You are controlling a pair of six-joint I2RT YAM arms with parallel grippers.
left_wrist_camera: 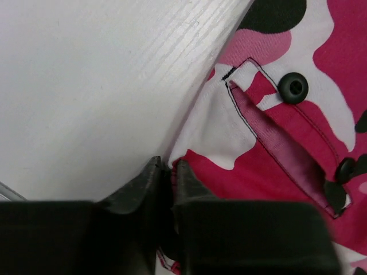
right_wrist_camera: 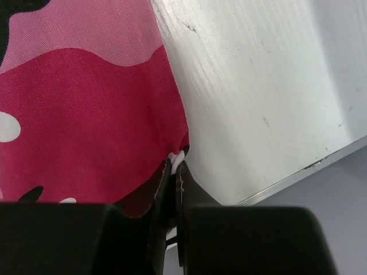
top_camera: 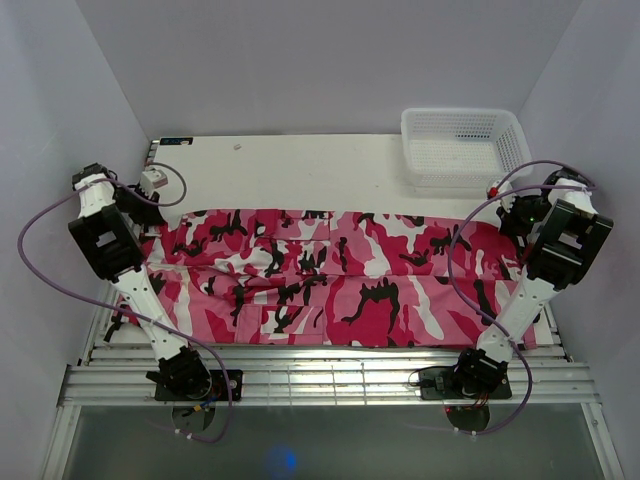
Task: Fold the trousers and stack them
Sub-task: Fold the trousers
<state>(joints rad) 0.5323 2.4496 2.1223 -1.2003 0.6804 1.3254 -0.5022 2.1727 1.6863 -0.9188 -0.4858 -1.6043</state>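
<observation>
The trousers, in pink, red, white and black camouflage print, lie spread lengthwise across the white table. My left gripper is at their far left corner. In the left wrist view, the left gripper is shut on the cloth edge beside a pocket flap with black buttons. My right gripper is at the far right corner. In the right wrist view, the right gripper pinches the hem of the trousers, and a bit of white cloth shows between the tips.
A white mesh basket stands at the back right of the table. Aluminium rails run along the near edge by the arm bases. The table's metal-trimmed right edge lies close to the right gripper. Walls enclose three sides.
</observation>
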